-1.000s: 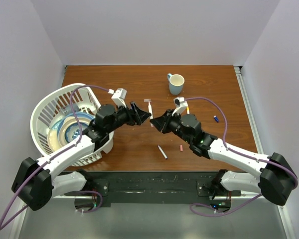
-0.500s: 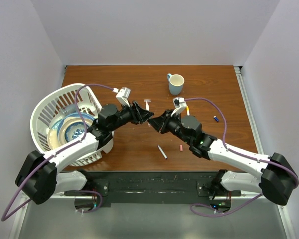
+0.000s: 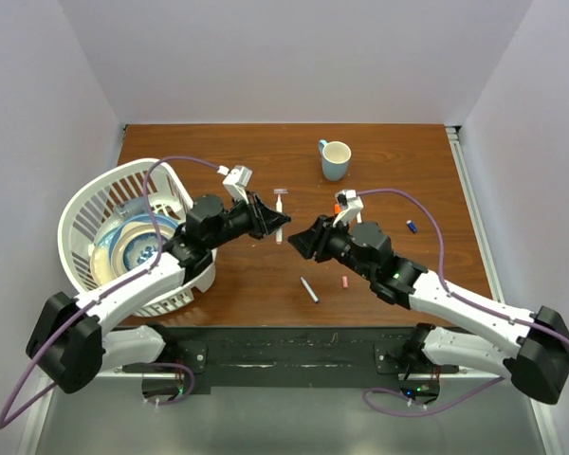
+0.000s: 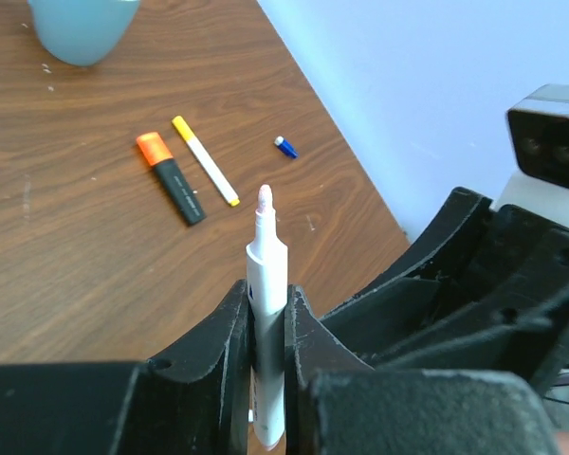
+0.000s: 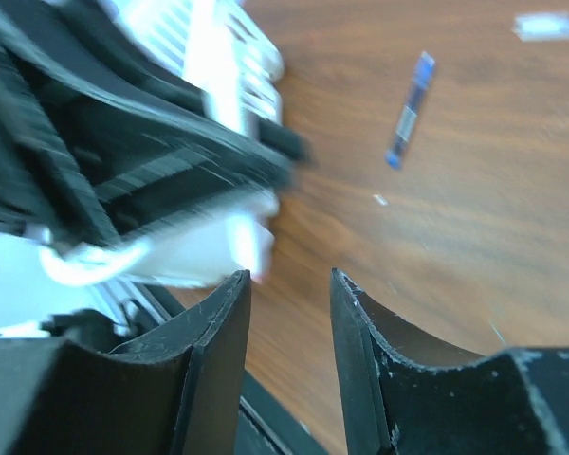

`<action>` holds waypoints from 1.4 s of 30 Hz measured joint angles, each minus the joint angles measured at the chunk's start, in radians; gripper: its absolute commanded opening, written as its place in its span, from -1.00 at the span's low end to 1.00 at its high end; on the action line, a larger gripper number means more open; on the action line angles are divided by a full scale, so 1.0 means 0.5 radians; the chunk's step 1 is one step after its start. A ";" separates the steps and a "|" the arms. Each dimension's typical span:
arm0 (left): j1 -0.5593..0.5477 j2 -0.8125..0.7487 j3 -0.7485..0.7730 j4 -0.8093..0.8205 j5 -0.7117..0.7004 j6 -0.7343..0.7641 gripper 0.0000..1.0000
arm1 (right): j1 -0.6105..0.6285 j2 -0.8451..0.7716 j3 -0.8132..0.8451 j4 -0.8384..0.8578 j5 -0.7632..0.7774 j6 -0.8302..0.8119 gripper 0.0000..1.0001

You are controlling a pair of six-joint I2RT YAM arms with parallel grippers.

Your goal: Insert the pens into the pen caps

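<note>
**Left fingers clamp white pen; right fingers stand apart**

The left fingers (image 4: 229,327) are clenched on the barrel of a white pen (image 4: 266,270). Its bare pinkish tip juts out past the fingertips. From above, the left fingers (image 3: 270,220) hang over the middle of the bench (image 3: 398,152), and the white pen (image 3: 280,234) shows as a pale sliver at their tips. The right fingers (image 3: 308,235) point at them from just beside. In the right wrist view the right fingers (image 5: 218,332) are released, spread apart with nothing between them.

Right of the bench's middle, a black highlighter (image 4: 175,185) with an orange end lies beside a yellow-tipped pen (image 4: 206,160), the two close but apart. A blue cap (image 4: 284,146) sits farther toward the right edge (image 3: 412,226). A grey pen (image 3: 309,289) lies toward the near edge at mid-bench, with a pink cap (image 3: 345,282) near it on its right.

A pale blue mug (image 3: 335,159) stands upright near the far edge. A white basket (image 3: 95,190) holding plates (image 3: 123,251) fills the left side of the bench.
</note>
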 measured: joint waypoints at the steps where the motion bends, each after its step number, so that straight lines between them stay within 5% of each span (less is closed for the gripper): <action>1: 0.000 -0.034 0.028 -0.085 -0.015 0.051 -1.00 | 0.000 -0.038 0.008 -0.120 0.024 0.005 -0.18; 10: 0.000 -0.385 0.190 -0.692 -0.105 0.592 -1.00 | -0.013 -0.044 0.135 -1.231 0.569 0.185 -0.33; 15: 0.001 -0.504 0.181 -0.958 0.060 0.870 -1.00 | -0.060 0.040 0.150 -1.427 0.597 0.144 -0.24; 18: 0.000 -0.520 0.141 -0.979 0.208 0.922 -1.00 | -0.062 0.026 0.233 -1.347 0.407 0.008 0.02; 21: 0.000 -0.521 0.101 -1.009 0.372 0.933 -1.00 | -0.060 -0.092 0.278 -1.055 0.183 -0.105 0.07; 26: 0.000 -0.516 0.098 -1.003 0.583 0.930 -1.00 | -0.059 -0.290 0.291 -0.609 -0.085 -0.151 0.08; 35: 0.000 -0.498 0.097 -0.887 0.777 0.871 -1.00 | -0.053 -0.101 0.307 -0.129 -0.408 -0.043 0.10; 42: 0.000 -0.455 0.097 -0.800 0.811 0.804 -1.00 | -0.010 0.005 0.298 0.043 -0.494 0.042 -0.10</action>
